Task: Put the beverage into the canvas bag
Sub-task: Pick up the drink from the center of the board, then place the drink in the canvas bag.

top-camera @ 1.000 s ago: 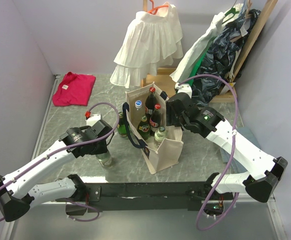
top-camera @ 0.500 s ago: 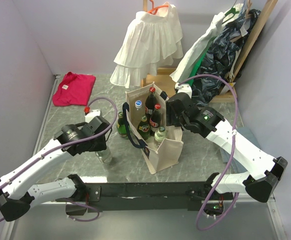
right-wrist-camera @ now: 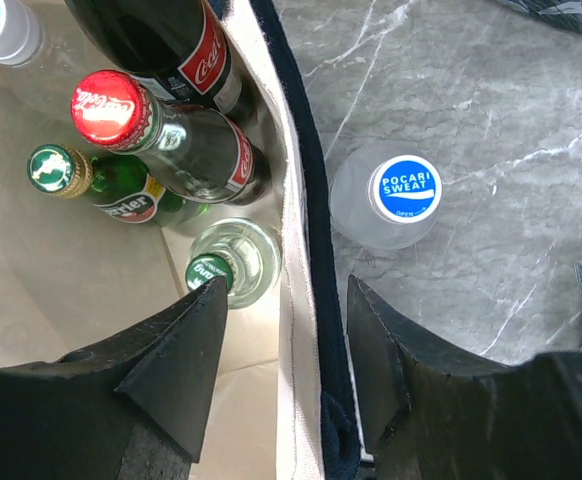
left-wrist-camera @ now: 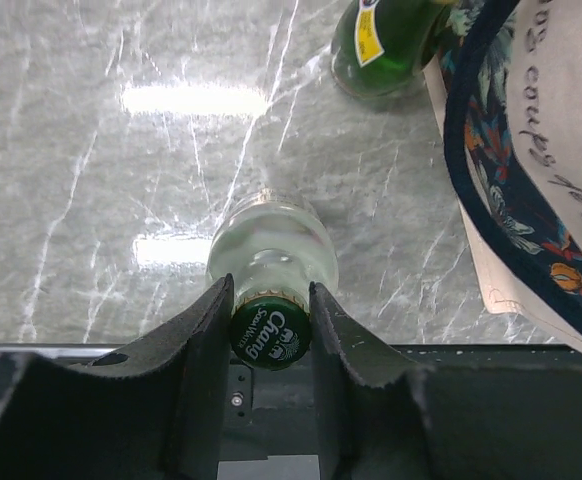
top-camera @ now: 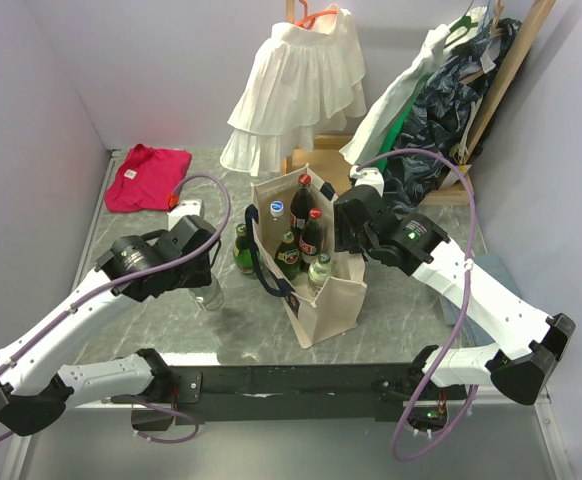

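Top: the clear bottle (top-camera: 208,297) is left of the canvas bag (top-camera: 336,305), apart from it. Left wrist: the left gripper (left-wrist-camera: 269,300) pinches its neck; carry it upright. Right wrist: the right gripper (right-wrist-camera: 283,300) is spread over the bag's wall; hold the bag open.

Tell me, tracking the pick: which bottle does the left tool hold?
The clear, green-capped Chang bottle in the left tool; the all-green bottle stands free.

Overhead from behind, wrist views close, downward, all seemingly sharing canvas bag (top-camera: 336,300)
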Controlling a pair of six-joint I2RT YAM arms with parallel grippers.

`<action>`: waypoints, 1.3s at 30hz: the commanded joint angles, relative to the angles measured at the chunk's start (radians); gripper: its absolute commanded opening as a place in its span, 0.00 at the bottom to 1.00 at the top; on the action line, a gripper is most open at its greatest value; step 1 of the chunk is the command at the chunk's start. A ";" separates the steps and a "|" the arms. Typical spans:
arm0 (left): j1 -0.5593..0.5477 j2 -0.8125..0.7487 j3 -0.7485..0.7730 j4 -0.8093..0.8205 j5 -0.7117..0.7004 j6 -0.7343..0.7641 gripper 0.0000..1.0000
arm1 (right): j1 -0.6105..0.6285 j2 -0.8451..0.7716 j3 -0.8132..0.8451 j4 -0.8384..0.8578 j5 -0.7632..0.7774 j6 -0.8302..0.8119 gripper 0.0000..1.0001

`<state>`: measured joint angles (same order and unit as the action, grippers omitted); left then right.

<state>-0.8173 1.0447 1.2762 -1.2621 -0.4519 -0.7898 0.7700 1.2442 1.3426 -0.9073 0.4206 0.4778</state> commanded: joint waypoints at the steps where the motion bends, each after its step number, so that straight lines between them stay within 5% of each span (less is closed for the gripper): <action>1: 0.003 0.005 0.112 0.049 -0.065 0.041 0.01 | 0.003 -0.012 0.032 0.004 0.007 0.001 0.58; 30: 0.003 0.156 0.679 -0.077 -0.068 0.193 0.01 | 0.003 -0.057 -0.008 -0.028 -0.034 0.042 0.59; 39: 0.003 0.204 0.781 -0.048 -0.041 0.235 0.01 | 0.003 -0.094 -0.033 -0.061 -0.046 0.059 0.46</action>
<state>-0.8169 1.2526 1.9762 -1.4311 -0.4850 -0.5869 0.7700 1.1908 1.3285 -0.9443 0.3725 0.5167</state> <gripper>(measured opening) 0.372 0.492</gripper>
